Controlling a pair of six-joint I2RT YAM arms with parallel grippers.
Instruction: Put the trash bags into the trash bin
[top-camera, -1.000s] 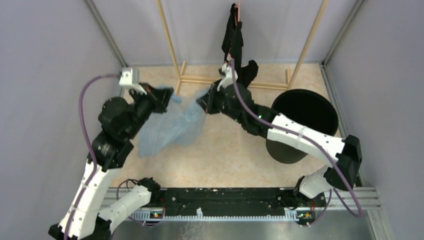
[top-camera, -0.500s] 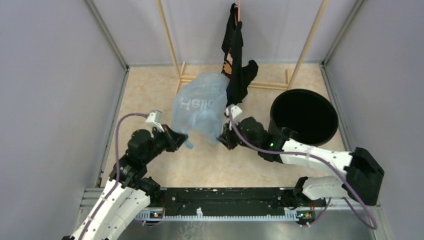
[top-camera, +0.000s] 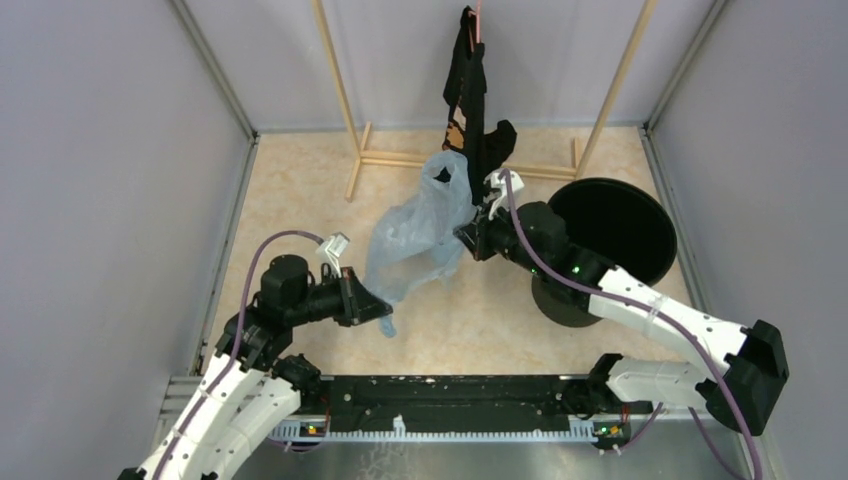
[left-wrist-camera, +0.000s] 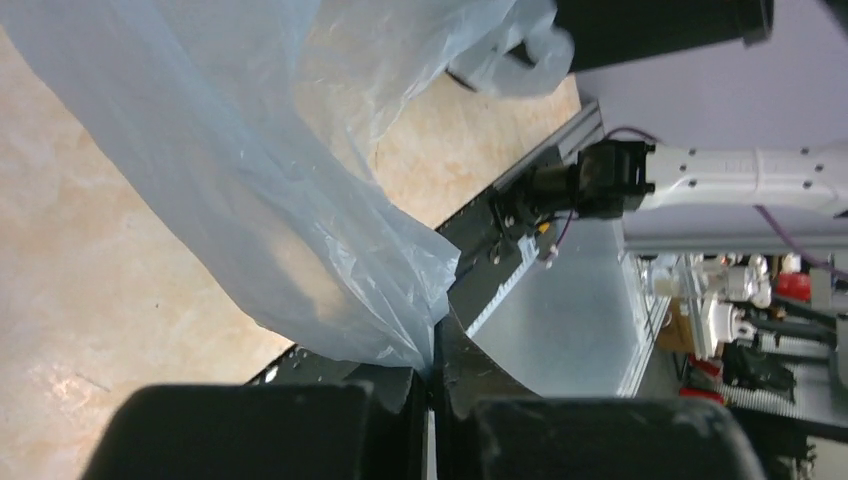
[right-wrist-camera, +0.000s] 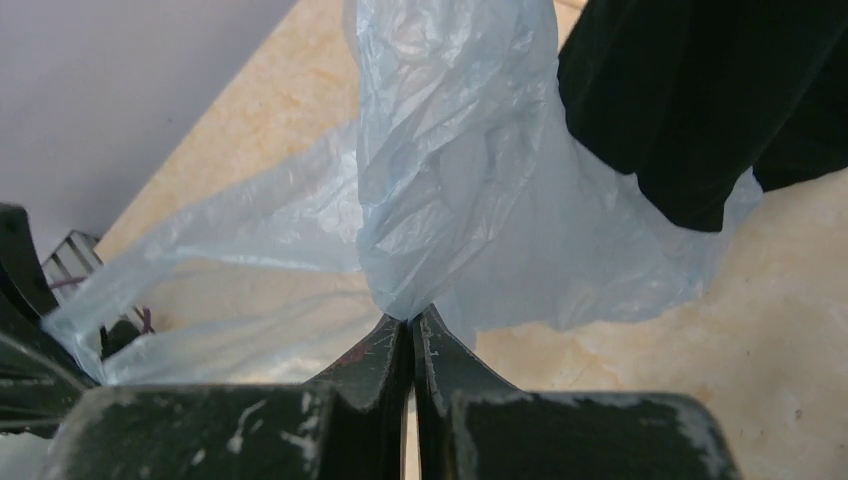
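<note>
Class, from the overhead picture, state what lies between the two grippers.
The light-blue trash bag spans that stretch, pinched at one end by the left gripper and at the other by the right gripper. The top external view shows it.

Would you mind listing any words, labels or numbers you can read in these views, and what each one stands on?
No text can be read.
trash bag: no lettering legible among its folds in any view.
black garment: its orange print is too small to read.
</note>
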